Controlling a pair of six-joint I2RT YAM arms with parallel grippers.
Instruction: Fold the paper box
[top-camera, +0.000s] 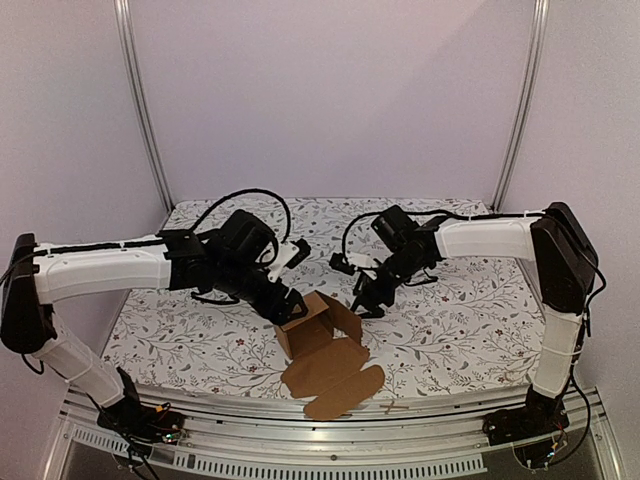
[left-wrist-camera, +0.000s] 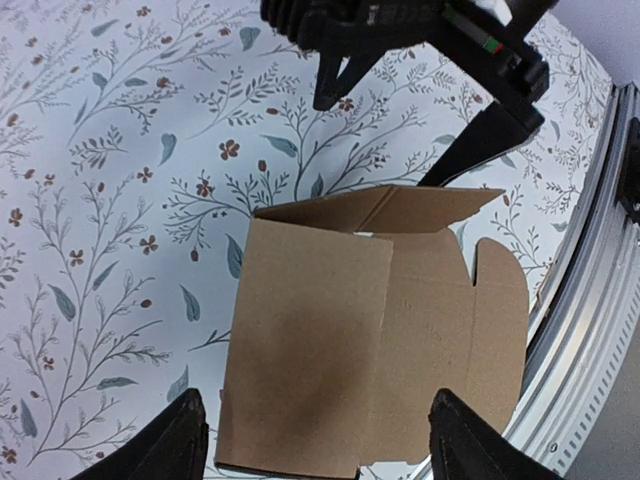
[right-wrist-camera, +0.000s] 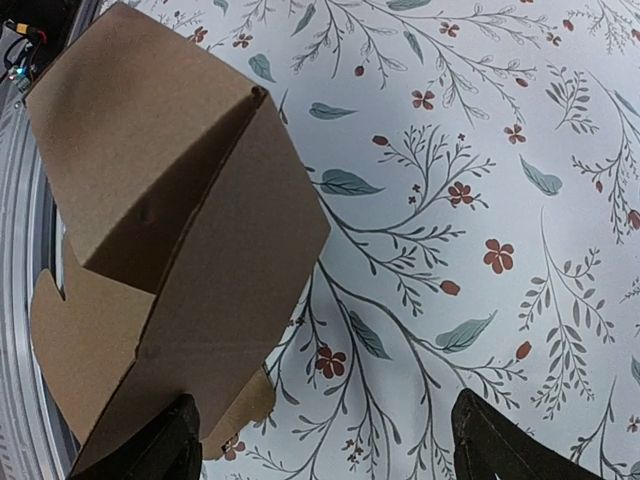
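The paper box is brown cardboard, partly folded, with upright walls at its back. Its flat rounded flaps reach toward the table's front edge. My left gripper hovers at the box's left side and is open. In the left wrist view the box panel lies between and beyond the spread fingers, with nothing gripped. My right gripper is open just right of the box. In the right wrist view the folded box fills the left, and the left fingertip is next to its wall.
A floral tablecloth covers the table. An aluminium rail runs along the front edge, close to the box's flaps. Pale walls and two metal posts enclose the back and sides. The right arm's fingers show at the top of the left wrist view.
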